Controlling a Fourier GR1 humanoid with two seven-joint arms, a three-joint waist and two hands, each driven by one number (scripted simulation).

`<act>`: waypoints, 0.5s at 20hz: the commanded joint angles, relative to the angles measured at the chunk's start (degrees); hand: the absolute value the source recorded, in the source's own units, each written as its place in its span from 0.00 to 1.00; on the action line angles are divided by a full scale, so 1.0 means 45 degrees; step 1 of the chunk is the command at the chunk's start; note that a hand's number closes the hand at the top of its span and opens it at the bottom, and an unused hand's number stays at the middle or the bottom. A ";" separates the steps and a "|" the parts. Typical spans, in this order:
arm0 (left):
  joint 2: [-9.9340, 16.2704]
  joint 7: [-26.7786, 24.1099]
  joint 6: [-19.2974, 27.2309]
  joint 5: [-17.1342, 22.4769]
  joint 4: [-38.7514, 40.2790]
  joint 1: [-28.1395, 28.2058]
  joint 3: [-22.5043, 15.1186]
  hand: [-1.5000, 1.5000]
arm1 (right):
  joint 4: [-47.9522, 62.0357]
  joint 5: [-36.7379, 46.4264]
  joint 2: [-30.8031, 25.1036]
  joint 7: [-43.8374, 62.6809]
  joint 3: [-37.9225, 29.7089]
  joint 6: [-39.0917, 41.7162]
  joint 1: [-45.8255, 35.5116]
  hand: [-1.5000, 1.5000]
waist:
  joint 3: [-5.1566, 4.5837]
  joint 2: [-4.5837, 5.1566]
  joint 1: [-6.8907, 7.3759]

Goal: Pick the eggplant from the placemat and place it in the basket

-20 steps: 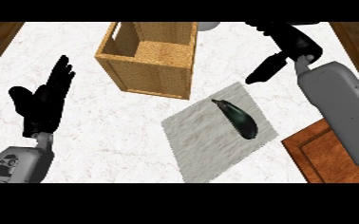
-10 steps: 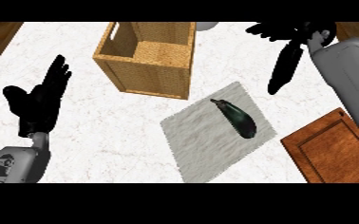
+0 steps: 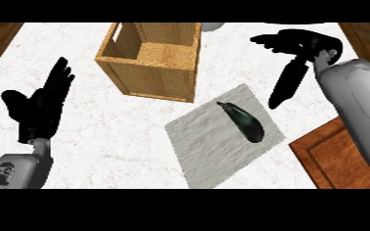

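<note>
Right hand [image 3: 300, 41] lifted higher, fingers spread, holding nothing; eggplant [image 3: 243, 122] untouched on placemat [image 3: 209, 144]; left hand [image 3: 42, 103] resting open.

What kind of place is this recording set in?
Probably a kitchen counter: a pale marbled top, a grey placemat with an eggplant on it, a wooden basket, and a wooden cutting board at the right edge.

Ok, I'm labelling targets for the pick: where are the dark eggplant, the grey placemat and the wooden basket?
dark eggplant [image 3: 243, 122]: head view, middle of its body.
grey placemat [image 3: 206, 144]: head view, bare cloth left of the eggplant.
wooden basket [image 3: 155, 78]: head view, near outer wall.
</note>
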 commanded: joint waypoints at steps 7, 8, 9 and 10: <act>-0.0449 -0.0496 -0.0375 -0.0596 -0.0222 0.0756 0.0413 0.50 | -0.0923 0.2158 0.1046 -0.1737 -0.0080 -0.0736 0.2790 0.00 | 0.0004 0.0019 0.0037; 0.0120 0.0254 -0.0876 -0.0064 0.0144 -0.0307 0.1092 0.50 | -0.0602 0.2361 0.1098 -0.2243 -0.0191 -0.0799 0.2647 0.00 | 0.0005 0.0030 0.0027; -0.0057 -0.0735 -0.1155 -0.0091 0.1001 -0.0247 0.1126 0.50 | -0.1282 0.2425 0.0972 -0.2557 -0.0205 -0.0956 0.3417 0.00 | 0.0002 0.0028 -0.0033; -0.0393 0.0864 -0.0278 -0.0603 -0.0649 -0.0067 0.0593 0.50 | -0.1454 0.2705 0.0968 -0.2710 -0.0223 -0.0885 0.3549 0.00 | 0.0007 0.0011 0.0007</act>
